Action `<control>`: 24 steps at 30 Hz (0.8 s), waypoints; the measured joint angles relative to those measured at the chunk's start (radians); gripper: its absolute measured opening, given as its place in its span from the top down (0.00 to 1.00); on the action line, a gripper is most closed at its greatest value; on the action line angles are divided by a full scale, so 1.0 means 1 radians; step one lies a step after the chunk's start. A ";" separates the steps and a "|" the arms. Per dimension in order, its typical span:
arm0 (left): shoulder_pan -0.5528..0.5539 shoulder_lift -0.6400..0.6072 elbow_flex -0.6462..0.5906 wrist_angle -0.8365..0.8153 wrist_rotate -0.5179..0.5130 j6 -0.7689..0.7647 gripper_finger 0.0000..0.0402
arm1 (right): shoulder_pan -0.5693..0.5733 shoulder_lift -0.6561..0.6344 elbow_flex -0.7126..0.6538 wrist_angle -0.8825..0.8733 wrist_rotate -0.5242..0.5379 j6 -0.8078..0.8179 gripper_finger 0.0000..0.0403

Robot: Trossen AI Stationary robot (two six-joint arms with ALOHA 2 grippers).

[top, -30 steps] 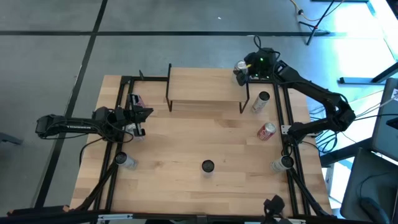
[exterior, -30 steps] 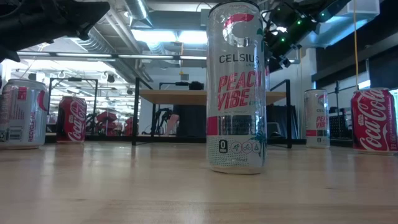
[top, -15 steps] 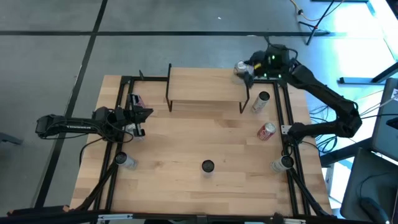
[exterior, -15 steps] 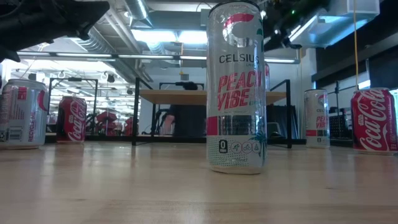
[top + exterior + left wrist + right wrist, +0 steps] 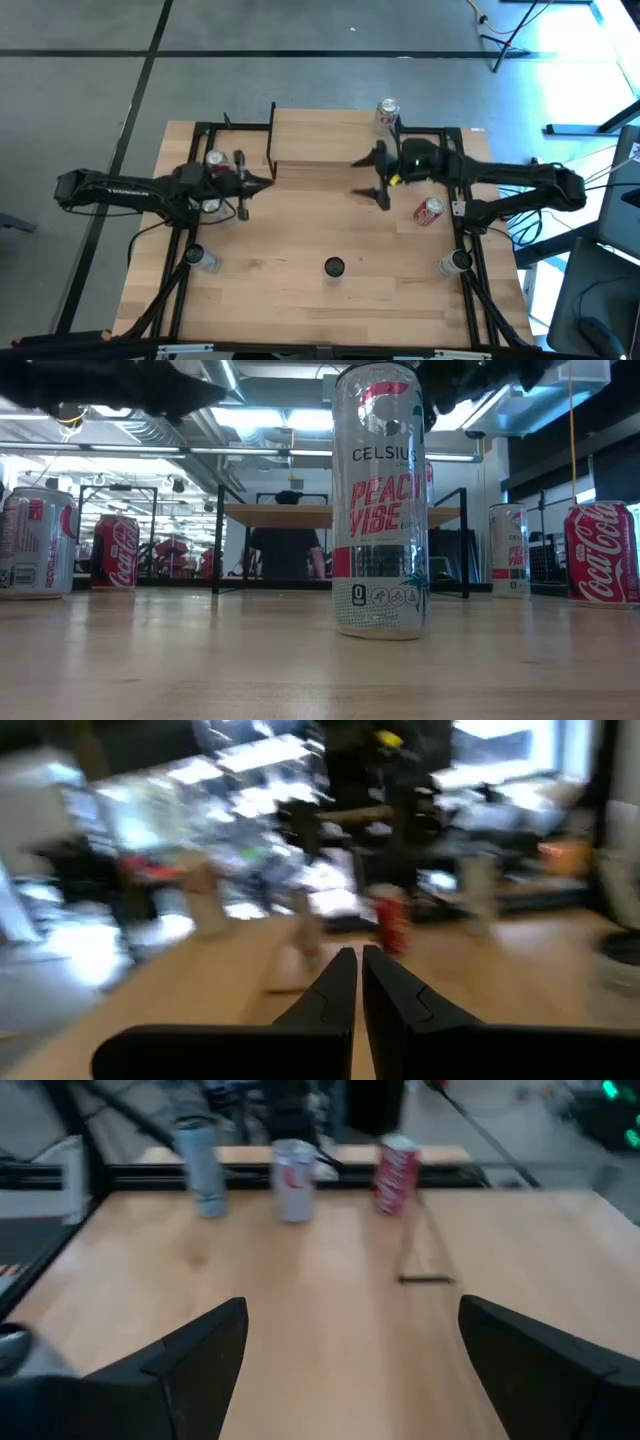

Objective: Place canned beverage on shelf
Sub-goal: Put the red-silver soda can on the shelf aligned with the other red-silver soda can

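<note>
A silver can (image 5: 388, 112) stands upright on the far right corner of the shelf (image 5: 330, 135). In the low view only a sliver of the can (image 5: 429, 482) shows above the shelf board (image 5: 290, 515), behind a tall Celsius can (image 5: 380, 500). My right gripper (image 5: 374, 177) hangs open over the table just in front of the shelf's near right leg, clear of every can; its wide-apart fingers also frame bare table in the right wrist view (image 5: 350, 1370). My left gripper (image 5: 262, 183) is shut and empty near the shelf's near left leg, its fingertips together in the left wrist view (image 5: 358, 982).
Cans stand around the table: two by the left arm (image 5: 214, 158) (image 5: 208, 205), one near left (image 5: 200, 258), the Celsius can near the middle (image 5: 333, 266), one near right (image 5: 455, 262), and a red one (image 5: 430, 210). A person (image 5: 285, 550) stands beyond the shelf.
My right gripper, open throughout, has drawn away from the can at the shelf's far right corner and swung toward the near edge and leftward, in front of the shelf. The can stays upright. My left gripper, still shut, has gone rightward toward the shelf.
</note>
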 joint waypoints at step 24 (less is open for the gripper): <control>-0.006 0.251 0.570 -1.001 -0.231 -0.328 0.35 | 0.120 -0.001 -0.123 0.261 0.002 -0.111 0.13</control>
